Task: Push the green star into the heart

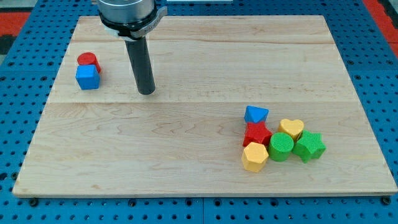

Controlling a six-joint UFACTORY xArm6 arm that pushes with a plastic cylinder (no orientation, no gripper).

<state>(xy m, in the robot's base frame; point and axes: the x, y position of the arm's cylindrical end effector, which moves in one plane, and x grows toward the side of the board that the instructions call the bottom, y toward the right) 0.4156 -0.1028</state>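
The green star (309, 146) lies at the right end of a cluster near the view's lower right. The yellow heart (291, 128) sits just up-left of it, touching or nearly touching. My tip (147, 92) rests on the board at the upper left of centre, far to the left of the cluster and apart from every block.
In the same cluster are a green cylinder (281, 147), a yellow hexagon (255, 156), a red star (257, 134) and a blue triangle (255, 114). A red cylinder (88, 60) and a blue cube (87, 77) stand together at the upper left. The wooden board (186, 162) ends in blue pegboard.
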